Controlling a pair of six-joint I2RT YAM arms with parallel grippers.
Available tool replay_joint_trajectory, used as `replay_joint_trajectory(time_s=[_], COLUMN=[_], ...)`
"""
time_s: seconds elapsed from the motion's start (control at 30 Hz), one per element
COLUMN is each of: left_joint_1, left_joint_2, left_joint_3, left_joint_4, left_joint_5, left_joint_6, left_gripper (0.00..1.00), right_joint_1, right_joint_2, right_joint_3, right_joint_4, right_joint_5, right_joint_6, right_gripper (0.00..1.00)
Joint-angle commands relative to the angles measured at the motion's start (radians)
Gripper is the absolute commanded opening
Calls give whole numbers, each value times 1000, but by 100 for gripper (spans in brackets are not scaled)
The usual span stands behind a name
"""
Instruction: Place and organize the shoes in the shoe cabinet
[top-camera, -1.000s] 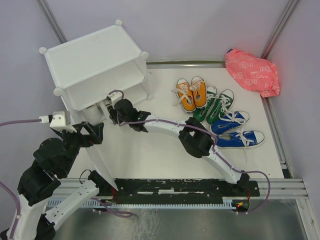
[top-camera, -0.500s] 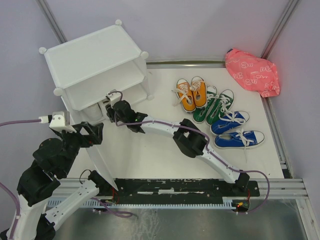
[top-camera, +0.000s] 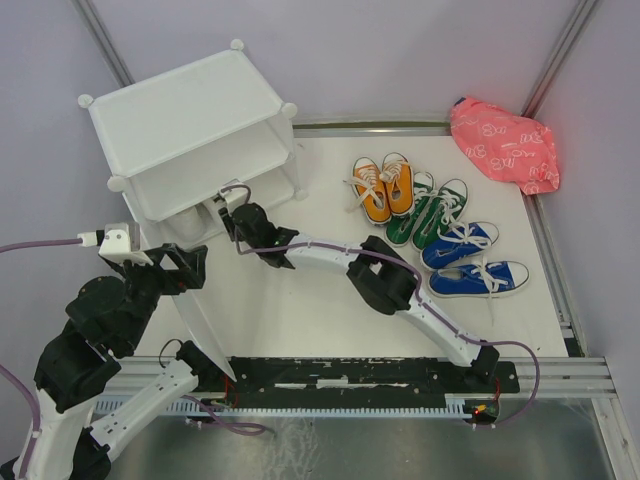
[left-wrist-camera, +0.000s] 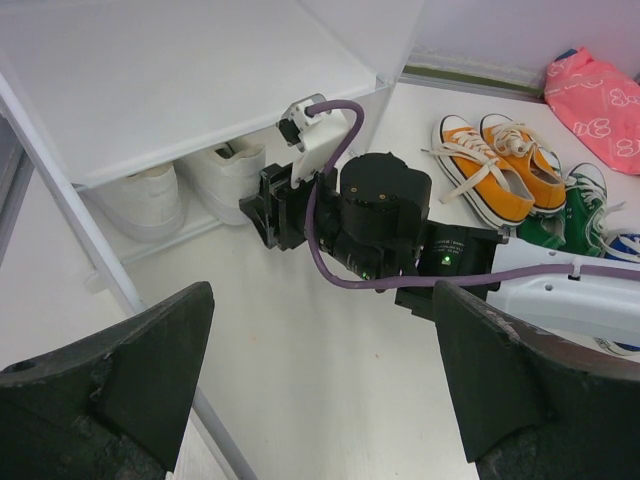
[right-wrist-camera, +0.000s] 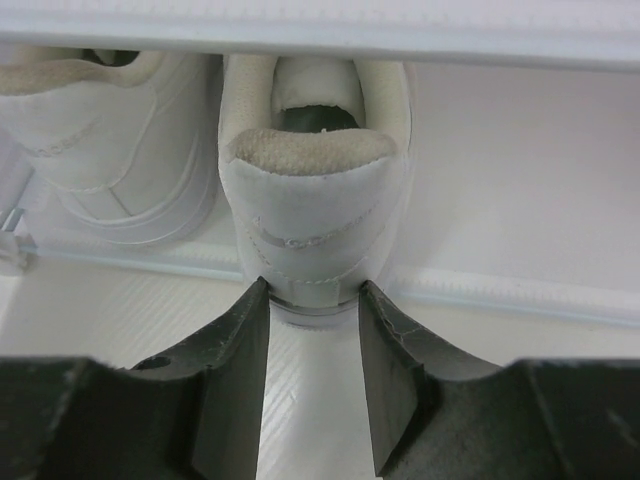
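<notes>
The white shoe cabinet (top-camera: 180, 110) stands at the back left with its open side toward the arms. Two white shoes (left-wrist-camera: 150, 200) (left-wrist-camera: 225, 175) sit heel-out on its bottom level, under the inner shelf (right-wrist-camera: 320, 30). My right gripper (right-wrist-camera: 313, 290) reaches to the cabinet's mouth (top-camera: 224, 213), and its fingertips push against the heel of the right-hand white shoe (right-wrist-camera: 315, 200). The other white shoe (right-wrist-camera: 110, 150) lies just to its left. My left gripper (left-wrist-camera: 320, 400) hangs wide open in front of the cabinet, holding nothing. Orange (top-camera: 385, 187), green (top-camera: 432, 212) and blue (top-camera: 470, 262) shoes lie on the table at the right.
A pink patterned bag (top-camera: 505, 145) lies in the back right corner. The right arm (top-camera: 380, 280) stretches diagonally across the middle of the table. A loose white panel (top-camera: 205, 335) leans by the left arm. Metal rails edge the table.
My right gripper has pushed slightly further toward the cabinet's mouth with the white shoe. The left arm and the other shoes have not moved.
</notes>
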Motion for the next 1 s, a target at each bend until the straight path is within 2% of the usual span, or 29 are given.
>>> replay_joint_trajectory(time_s=[0.0, 0.17, 0.33, 0.63, 0.97], left_joint_1=[1, 2, 2, 1, 3], left_joint_2=[11, 8, 6, 7, -3], left_joint_3=[-30, -32, -31, -34, -31], left_joint_4=[-101, -104, -103, -103, -110], left_joint_5=[-25, -26, -26, -25, -25], left_joint_6=[-42, -45, -45, -49, -56], left_gripper=[97, 97, 97, 97, 97], right_joint_1=[-62, -66, -59, 16, 41], right_joint_2=[-44, 21, 105, 142, 190], right_joint_3=[30, 121, 241, 293, 367], right_joint_4=[76, 97, 74, 45, 25], right_joint_5=[88, -58, -140, -212, -259], right_joint_6=[-22, 8, 56, 43, 73], right_gripper=[18, 19, 19, 19, 20])
